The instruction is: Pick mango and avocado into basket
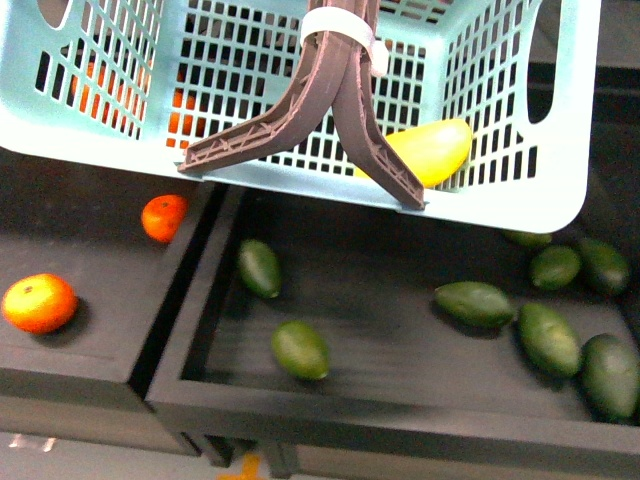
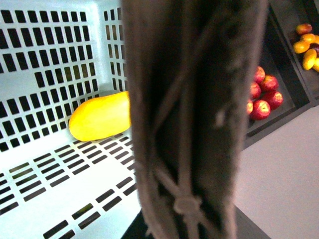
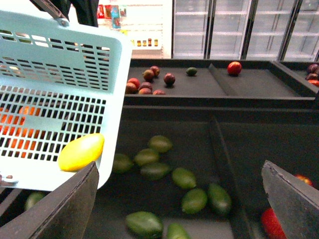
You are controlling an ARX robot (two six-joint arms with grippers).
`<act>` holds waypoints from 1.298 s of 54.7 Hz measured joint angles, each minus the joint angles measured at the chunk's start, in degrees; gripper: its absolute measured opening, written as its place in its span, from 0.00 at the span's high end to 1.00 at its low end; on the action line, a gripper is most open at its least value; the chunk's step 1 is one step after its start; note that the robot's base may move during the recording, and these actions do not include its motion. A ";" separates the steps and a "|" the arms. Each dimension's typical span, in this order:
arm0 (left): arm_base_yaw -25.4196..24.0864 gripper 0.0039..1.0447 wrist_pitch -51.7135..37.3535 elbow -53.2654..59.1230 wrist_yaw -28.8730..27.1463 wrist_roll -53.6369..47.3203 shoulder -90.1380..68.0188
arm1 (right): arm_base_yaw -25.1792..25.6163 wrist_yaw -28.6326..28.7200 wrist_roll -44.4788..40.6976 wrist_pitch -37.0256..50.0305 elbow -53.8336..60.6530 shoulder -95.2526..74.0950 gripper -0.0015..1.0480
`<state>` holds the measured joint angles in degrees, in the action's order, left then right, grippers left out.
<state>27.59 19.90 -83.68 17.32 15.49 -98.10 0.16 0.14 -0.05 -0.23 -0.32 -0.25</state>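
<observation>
- Mango (image 1: 432, 150), smooth, oblong and yellow, lies on its side on the slotted floor of the basket (image 1: 540, 205), against a lattice wall near a corner
- The basket is light teal plastic with rectangular slots in its sides and bottom; it hangs above the trays
- Two brown ribbed handles (image 1: 340, 110) meet over its rim, bound by a white zip tie (image 1: 340, 30)
- Avocados (image 1: 300, 349), dark green, glossy and oval, lie scattered in a matte black tray (image 1: 400, 260) below the basket, some close to one another
- Round oranges (image 1: 38, 302) sit in the neighbouring tray to the left
- Right gripper (image 3: 179, 169) hangs over the avocado tray, its dark flat jaws spread wide and holding nothing
- Left gripper is hidden in its wrist view by a blurred brown handle, so I cannot tell how its jaws stand
</observation>
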 joint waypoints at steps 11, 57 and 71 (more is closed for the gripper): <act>-0.81 0.94 0.02 0.00 -0.42 0.09 0.02 | 0.02 0.46 -0.02 0.09 0.02 0.02 0.07; -0.15 0.94 0.02 0.00 -0.63 -0.04 0.02 | 12.87 3.89 7.50 26.10 -22.03 -65.16 0.07; 0.02 0.94 0.02 0.00 -0.02 -0.04 0.02 | 14.58 9.55 -3.15 35.89 -32.74 -102.40 0.07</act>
<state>27.62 19.92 -83.68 17.30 15.44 -98.08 14.74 9.69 -3.20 35.66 -33.06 -102.65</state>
